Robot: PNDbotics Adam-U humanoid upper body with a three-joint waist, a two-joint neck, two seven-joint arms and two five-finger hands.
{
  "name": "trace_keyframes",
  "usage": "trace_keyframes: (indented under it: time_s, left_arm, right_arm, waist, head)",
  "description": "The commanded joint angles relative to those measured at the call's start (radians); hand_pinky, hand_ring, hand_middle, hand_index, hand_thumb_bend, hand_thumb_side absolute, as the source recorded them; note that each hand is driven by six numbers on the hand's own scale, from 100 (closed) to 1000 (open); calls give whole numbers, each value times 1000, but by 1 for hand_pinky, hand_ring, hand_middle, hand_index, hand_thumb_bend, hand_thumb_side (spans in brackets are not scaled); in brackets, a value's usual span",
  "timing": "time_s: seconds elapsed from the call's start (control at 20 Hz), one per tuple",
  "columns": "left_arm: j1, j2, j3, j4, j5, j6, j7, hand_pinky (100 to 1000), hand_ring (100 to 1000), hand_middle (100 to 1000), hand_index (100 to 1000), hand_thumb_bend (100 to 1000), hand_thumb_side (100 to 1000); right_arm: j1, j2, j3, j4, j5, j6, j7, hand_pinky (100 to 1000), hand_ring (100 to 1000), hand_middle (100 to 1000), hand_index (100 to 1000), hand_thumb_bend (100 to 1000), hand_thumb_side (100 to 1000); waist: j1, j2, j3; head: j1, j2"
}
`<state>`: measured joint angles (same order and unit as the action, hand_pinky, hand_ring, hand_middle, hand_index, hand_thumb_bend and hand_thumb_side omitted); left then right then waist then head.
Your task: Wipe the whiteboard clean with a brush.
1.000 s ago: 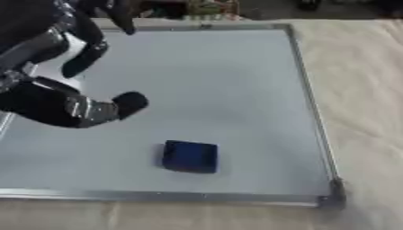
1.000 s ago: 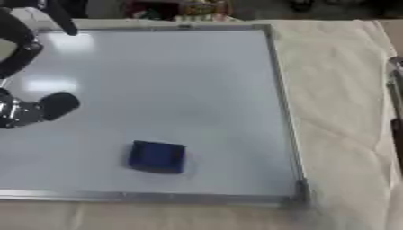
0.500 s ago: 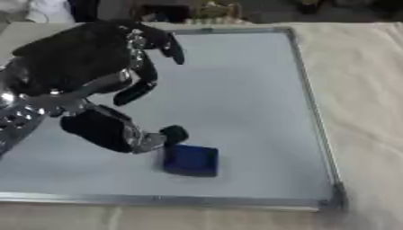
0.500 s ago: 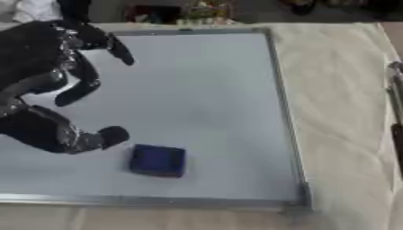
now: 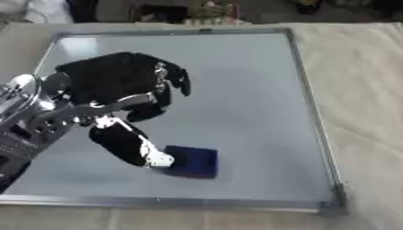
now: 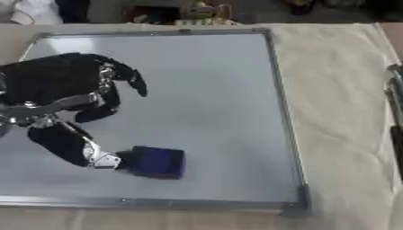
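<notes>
- Left hand [image 5: 118, 90] hung over the whiteboard's near-left part, fingers spread and bent downward, holding nothing; its thumb tip hovered above the left side of the brush [image 5: 191, 161].
- That dark blue, block-shaped brush lay flat on the whiteboard [image 5: 236, 81] near its front edge.
- A grey frame ran round the whiteboard, which looked free of marks.
- The bench [image 5: 362, 90] under it was covered with a pale cloth.
- At the right edge, dark slender parts [image 6: 396, 108] showed; what they were could not be told.
- Beyond the far edge sat blurred clutter [image 5: 197, 11].
</notes>
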<state>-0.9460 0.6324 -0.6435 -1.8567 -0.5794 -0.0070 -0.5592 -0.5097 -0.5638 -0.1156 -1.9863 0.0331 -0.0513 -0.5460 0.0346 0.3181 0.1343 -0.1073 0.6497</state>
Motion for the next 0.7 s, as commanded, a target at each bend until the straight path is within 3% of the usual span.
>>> trace_keyframes:
  time_s: [0.05, 0.35, 0.7]
  left_arm:
    - [-11, 2, 5, 4, 12, 6, -52, 817, 783, 723, 100, 525, 560]
    - [-7, -14, 11, -9, 54, 28, -137, 837, 781, 702, 101, 539, 552]
    - [-13, -49, -4, -10, 59, 59, -157, 819, 753, 660, 100, 530, 519]
  right_arm:
    - [-12, -24, -4, -14, -3, 0, 2, 844, 855, 731, 840, 100, 1000]
    - [-10, -20, -6, -14, -2, 1, 0, 846, 856, 730, 840, 100, 1000]
    - [-11, -17, -5, -14, -3, 1, 2, 847, 856, 724, 840, 100, 1000]
  waist:
    - [-4, -14, -3]
    - [-6, -8, -3]
    - [-8, -2, -5]
  head:
    - [-2, 1]
    - [-6, 26]
    - [2, 16]
